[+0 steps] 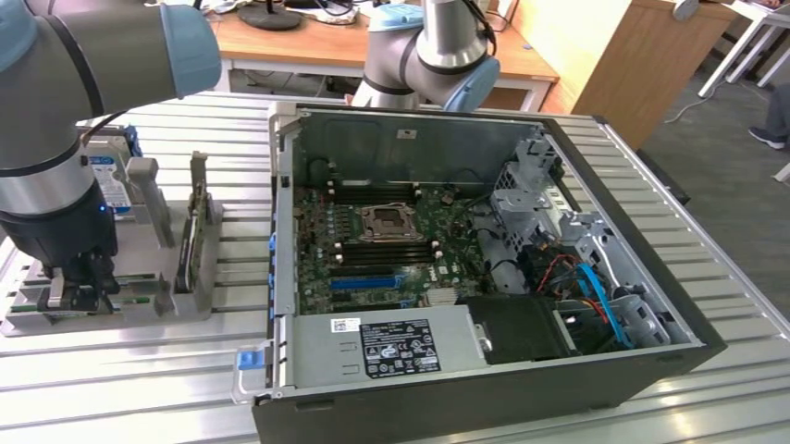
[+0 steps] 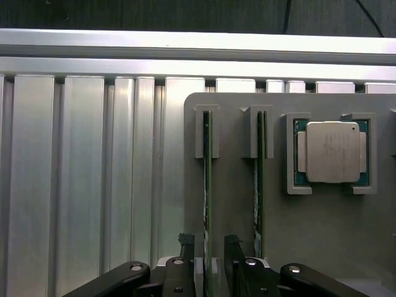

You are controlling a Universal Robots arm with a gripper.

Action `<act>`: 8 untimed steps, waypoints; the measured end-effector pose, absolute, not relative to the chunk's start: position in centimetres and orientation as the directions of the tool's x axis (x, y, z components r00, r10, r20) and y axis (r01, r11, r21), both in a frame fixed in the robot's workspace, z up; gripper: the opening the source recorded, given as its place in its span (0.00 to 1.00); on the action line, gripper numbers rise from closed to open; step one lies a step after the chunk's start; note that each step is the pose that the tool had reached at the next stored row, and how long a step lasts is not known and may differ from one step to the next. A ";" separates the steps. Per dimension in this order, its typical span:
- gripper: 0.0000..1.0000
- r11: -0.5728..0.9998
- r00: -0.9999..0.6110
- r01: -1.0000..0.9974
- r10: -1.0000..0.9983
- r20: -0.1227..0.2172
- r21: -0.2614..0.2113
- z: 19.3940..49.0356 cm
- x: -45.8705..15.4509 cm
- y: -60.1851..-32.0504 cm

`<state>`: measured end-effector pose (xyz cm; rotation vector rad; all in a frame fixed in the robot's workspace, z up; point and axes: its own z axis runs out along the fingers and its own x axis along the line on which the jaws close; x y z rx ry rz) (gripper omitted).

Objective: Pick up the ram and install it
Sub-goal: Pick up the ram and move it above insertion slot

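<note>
Two rams stand on edge in slots of a grey holder (image 2: 235, 185): one ram (image 2: 207, 185) and a second ram (image 2: 260, 185) beside it. My gripper (image 2: 209, 244) is open and straddles the first ram, one finger (image 2: 187, 250) on each side with a small gap to the board. In the exterior view my gripper (image 1: 78, 287) is low over the holder (image 1: 185, 301) at the exterior view's left, away from the open computer case (image 1: 642, 370) with its motherboard (image 1: 370, 250).
A square silver processor chip (image 2: 333, 151) lies in the holder beyond the second ram. A hard drive with a blue label (image 1: 114, 185) stands at the holder's back. The slatted metal table (image 1: 124, 370) carries everything. A wooden desk (image 1: 309, 42) is behind.
</note>
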<state>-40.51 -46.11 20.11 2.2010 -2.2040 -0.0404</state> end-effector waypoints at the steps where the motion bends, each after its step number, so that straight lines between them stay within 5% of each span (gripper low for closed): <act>1: 0.33 0.001 -0.001 -0.999 -1.000 0.001 0.037 20.1 -40.5 -46.1; 8: 0.25 0.002 -0.002 -0.999 -1.000 0.001 0.037 20.1 -40.6 -46.1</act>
